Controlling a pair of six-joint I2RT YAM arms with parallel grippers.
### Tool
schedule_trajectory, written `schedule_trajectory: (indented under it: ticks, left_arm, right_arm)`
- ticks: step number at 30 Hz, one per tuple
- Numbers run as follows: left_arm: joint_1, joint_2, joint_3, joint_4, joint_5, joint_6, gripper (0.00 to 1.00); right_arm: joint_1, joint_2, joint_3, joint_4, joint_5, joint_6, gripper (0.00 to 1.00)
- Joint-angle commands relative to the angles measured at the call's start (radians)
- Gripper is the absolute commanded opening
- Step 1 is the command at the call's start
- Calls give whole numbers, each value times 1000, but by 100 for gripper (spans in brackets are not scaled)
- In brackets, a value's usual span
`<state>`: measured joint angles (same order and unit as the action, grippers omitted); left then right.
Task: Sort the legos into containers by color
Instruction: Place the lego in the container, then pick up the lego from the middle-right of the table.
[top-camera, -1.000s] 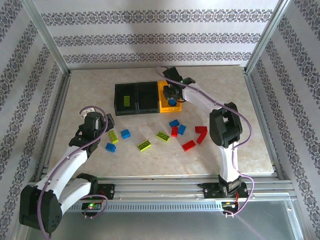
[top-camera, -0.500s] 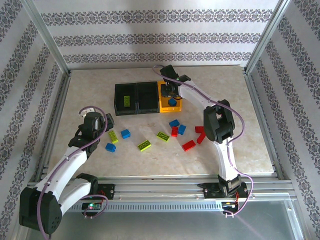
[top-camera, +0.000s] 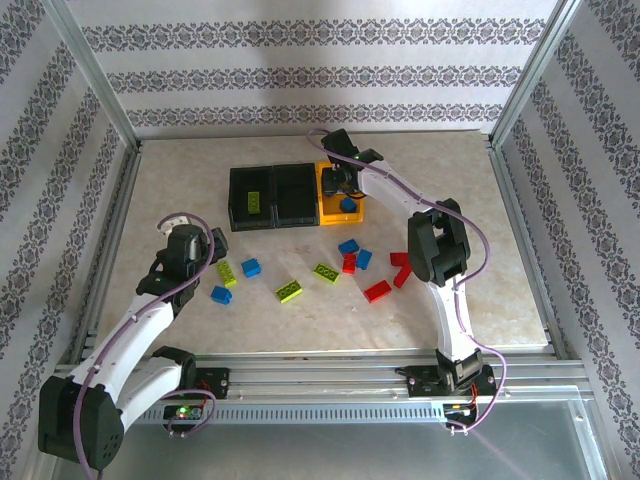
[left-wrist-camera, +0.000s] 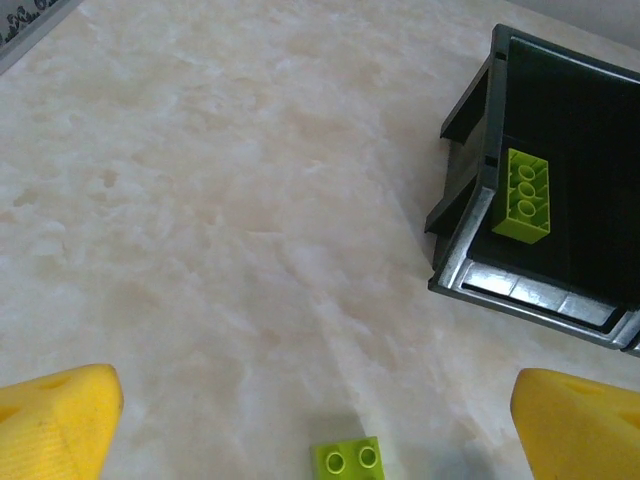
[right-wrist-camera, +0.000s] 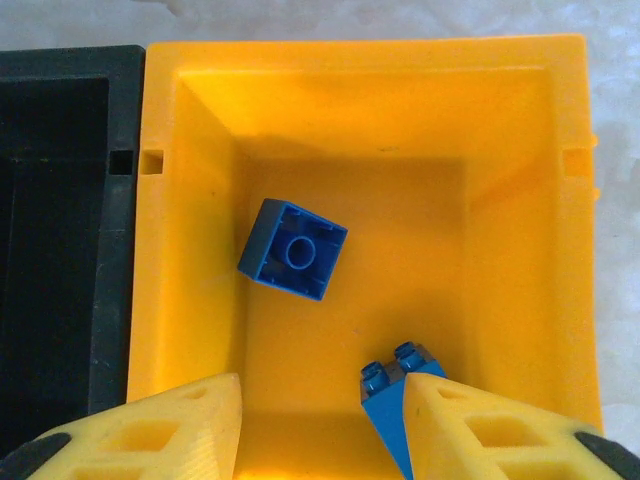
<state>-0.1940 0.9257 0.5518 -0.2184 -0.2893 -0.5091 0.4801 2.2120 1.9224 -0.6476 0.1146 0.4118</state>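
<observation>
Right pincer (right-wrist-camera: 322, 390) hangs part-open over the yellow bin (right-wrist-camera: 560, 200), blue lego (right-wrist-camera: 384, 402) inside it seemingly leaning on one pad, so lifting off could drag it onto the bench (left-wrist-camera: 200, 200); left pincer (left-wrist-camera: 315, 385) gapes wide, empty.

The whole table (top-camera: 480, 290) is taken in from above and behind, well back, with the arm bases (top-camera: 180, 380) along the bottom edge and the far wall (top-camera: 320, 80) at the top. The left wrist view is angled down close over the tabletop, the left gripper (left-wrist-camera: 320, 420) framing its lower corners. Its black bin (left-wrist-camera: 470, 180), at upper right, is shared with the overhead view. The right wrist view is aimed straight down, very near, into the yellow bin (right-wrist-camera: 190, 200), likewise shared overhead.
</observation>
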Motion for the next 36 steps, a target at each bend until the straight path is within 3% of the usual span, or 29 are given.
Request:
schedule_trajectory:
  ticks: [1,20,29,36]
  left_arm:
    - [15,-16,25,-35,-9,12,100]
    - [18,-16,18,-29,2,10,100]
    - [18,-9,13,-23,8,15,100]
    - [19,5,14,-11,18,12,100]
  right_arm:
    - [4,-61,-28,-8,5,3,47]
    - [25,-492,-537,73,136,121,51]
    - [21,-703,-841,51,208,251,52]
    - [-10,-818,-1020,-3,196,346,52]
